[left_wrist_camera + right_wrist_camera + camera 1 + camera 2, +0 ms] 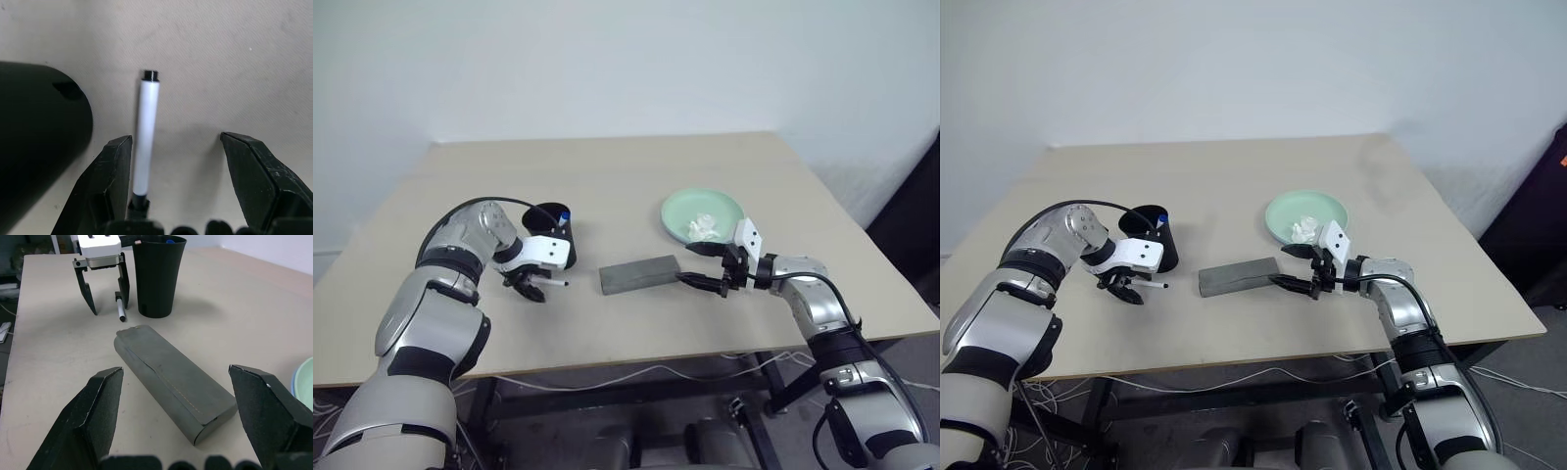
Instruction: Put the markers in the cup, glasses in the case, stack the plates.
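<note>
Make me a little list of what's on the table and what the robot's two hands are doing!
table: tan top
cup: black cup, upright, blue-capped marker inside
black-capped marker: lies flat on the table, beside the cup
left gripper: open, pointing down over the black-capped marker, not gripping it
case: grey case, lid shut, lying mid-table
right gripper: open, empty, aimed at the case
plates: mint green plate on top of the light blue one
tissue: crumpled white tissue on the green plate

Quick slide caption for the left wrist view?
Open left gripper straddles the black-capped marker lying on the table beside the black cup.
</note>
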Controlling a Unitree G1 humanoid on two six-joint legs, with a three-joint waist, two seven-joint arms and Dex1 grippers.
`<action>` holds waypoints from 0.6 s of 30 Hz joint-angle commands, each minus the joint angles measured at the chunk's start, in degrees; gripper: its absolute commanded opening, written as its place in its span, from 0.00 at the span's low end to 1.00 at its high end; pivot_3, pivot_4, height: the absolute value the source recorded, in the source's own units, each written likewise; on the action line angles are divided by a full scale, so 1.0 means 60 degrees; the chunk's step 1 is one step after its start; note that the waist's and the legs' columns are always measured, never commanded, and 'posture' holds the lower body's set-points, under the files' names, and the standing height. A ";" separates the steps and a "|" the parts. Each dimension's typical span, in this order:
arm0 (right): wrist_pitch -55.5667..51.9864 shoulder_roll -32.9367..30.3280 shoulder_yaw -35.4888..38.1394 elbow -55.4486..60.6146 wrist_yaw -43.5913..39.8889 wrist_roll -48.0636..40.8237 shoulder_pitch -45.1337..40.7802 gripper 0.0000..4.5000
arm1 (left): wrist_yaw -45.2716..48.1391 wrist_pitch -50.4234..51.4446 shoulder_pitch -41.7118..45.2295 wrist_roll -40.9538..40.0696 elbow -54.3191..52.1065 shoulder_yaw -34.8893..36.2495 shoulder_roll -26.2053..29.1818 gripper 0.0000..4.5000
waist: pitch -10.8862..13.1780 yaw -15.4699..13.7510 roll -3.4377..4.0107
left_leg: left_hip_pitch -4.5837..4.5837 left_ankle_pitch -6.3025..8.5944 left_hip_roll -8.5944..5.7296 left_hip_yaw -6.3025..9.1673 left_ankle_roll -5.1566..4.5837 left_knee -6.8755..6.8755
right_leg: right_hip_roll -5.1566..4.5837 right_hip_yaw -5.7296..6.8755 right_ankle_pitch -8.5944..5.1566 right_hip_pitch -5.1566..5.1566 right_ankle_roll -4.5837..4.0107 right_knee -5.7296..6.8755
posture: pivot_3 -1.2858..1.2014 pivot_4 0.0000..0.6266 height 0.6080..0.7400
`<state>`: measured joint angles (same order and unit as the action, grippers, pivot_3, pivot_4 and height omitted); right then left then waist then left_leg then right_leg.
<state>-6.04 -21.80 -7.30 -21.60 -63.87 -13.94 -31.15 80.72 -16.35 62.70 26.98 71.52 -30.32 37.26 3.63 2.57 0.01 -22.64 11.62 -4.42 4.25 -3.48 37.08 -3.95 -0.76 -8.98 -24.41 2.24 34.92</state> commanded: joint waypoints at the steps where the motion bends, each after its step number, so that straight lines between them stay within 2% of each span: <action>1: 0.0074 -0.0048 0.0204 0.0383 0.0049 -0.0148 -0.0064 0.83 | 0.0060 0.0029 0.0314 0.0178 0.0038 0.0013 -0.0053 0.67 | 0.0000 0.0000 -0.0001 | 0.0000 0.0001 0.0000 -0.0001 -0.0001 0.0002 | 0.0000 0.0000 0.0000 0.0000 0.0000 0.0000 | 0.52 0.00 1.00; 3: 0.0071 -0.0054 0.0208 0.0413 0.0071 -0.0149 -0.0030 0.83 | 0.0042 0.0060 0.0285 0.0238 0.0090 0.0005 -0.0085 0.67 | 0.0000 0.0001 -0.0001 | -0.0001 0.0001 -0.0001 -0.0001 -0.0001 0.0003 | -0.0001 0.0000 0.0000 0.0000 0.0000 0.0000 | 0.52 0.00 1.00; 6: 0.0063 -0.0076 0.0224 0.0452 0.0097 -0.0159 0.0008 0.83 | 0.0204 0.0100 0.0249 0.0209 0.0123 0.0070 -0.0121 0.55 | -0.0001 0.0002 -0.0001 | 0.0002 0.0001 0.0000 -0.0001 -0.0002 0.0003 | 0.0000 -0.0001 0.0000 0.0001 0.0000 0.0003 | 0.52 0.00 1.00; 13: 0.0061 -0.0076 0.0225 0.0470 0.0109 -0.0163 0.0027 0.83 | 0.0265 0.0056 0.0209 0.0233 0.0082 0.0122 -0.0108 0.01 | -0.0001 0.0003 -0.0001 | 0.0004 0.0001 0.0004 -0.0001 -0.0001 0.0029 | 0.0001 0.0000 0.0000 0.0005 0.0000 0.0023 | 0.52 0.00 1.00; 18: 0.0104 -0.0049 0.0217 0.0388 0.0095 -0.0154 -0.0026 0.83 | 0.0325 0.0031 0.0151 0.0175 0.0033 0.0170 -0.0089 0.00 | -0.0001 0.0002 -0.0001 | 0.0003 0.0002 0.0004 -0.0001 -0.0001 0.0034 | 0.0000 0.0001 0.0000 0.0007 0.0000 0.0024 | 0.52 0.00 1.00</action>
<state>-6.04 -21.82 -7.30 -20.99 -63.45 -13.95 -30.67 82.39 -15.83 62.82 28.26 72.42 -30.21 36.50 3.63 2.58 0.01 -22.62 11.63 -4.40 4.25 -3.48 37.28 -3.95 -0.76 -8.98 -24.37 2.24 35.06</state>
